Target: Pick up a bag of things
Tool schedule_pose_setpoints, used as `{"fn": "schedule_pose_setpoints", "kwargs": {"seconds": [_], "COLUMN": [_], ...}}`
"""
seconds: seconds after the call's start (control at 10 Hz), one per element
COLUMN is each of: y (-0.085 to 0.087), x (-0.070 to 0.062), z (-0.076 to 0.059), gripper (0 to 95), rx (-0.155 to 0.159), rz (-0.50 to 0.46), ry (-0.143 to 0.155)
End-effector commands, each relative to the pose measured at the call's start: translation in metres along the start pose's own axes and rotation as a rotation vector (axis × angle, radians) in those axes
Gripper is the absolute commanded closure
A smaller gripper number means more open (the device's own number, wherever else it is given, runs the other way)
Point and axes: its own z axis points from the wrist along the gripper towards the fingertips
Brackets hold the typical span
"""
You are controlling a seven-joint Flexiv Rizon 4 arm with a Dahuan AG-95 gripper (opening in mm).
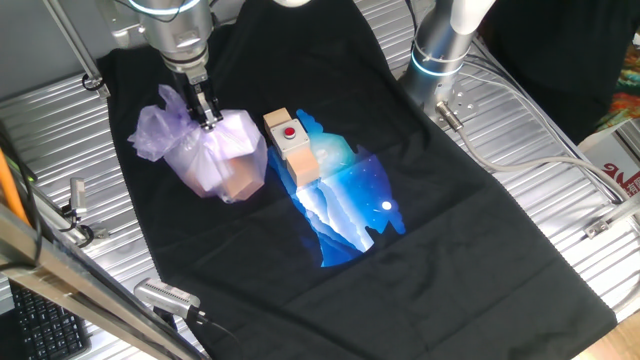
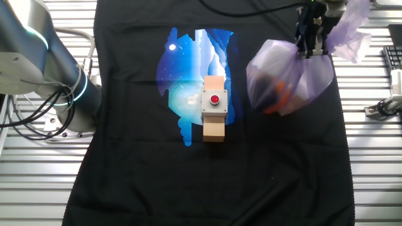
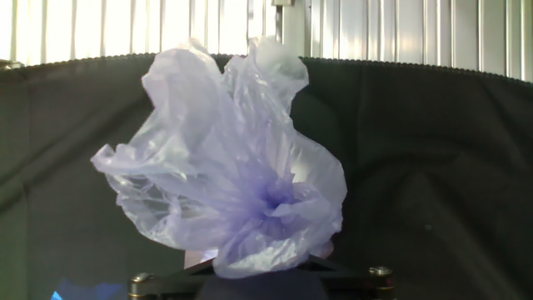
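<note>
Bag of things [image 1: 215, 150] held above the black printed cloth [image 1: 470, 240], left of the wooden block with red button [image 1: 290, 143] in one fixed view, near it but apart. Gripper [image 1: 207, 115] down on the knotted neck, fingers nearly together with the gathered plastic pinched between; crinkly top [image 3: 225, 167] flaring past the fingers in hand view. Step in hand, by judgement: grasp made, lift well under way. The bag's underside has left the cloth: the other fixed view shows the body hanging from the neck. Contents: tan blocks showing through the lilac film low in the bag, an orange piece [image 2: 279, 97] visible from the other side; exact count unclear. Next: straight vertical pull, slow, since thin film may slip or stretch at the knot; load likely to swing, so no sideways motion toward the block until well above it.
</note>
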Motion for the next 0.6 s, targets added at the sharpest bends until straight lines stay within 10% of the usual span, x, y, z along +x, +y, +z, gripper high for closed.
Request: {"fn": "schedule_pose_setpoints", "kwargs": {"seconds": [0.1, 0.6], "y": [0.0003, 0.0047], "x": [0.0004, 0.0039], "z": [-0.0027, -0.0084], "gripper": [95.0, 95.0], "rx": [0.002, 0.019], "rz": [0.0, 0.0], "ry": [0.003, 0.001]}}
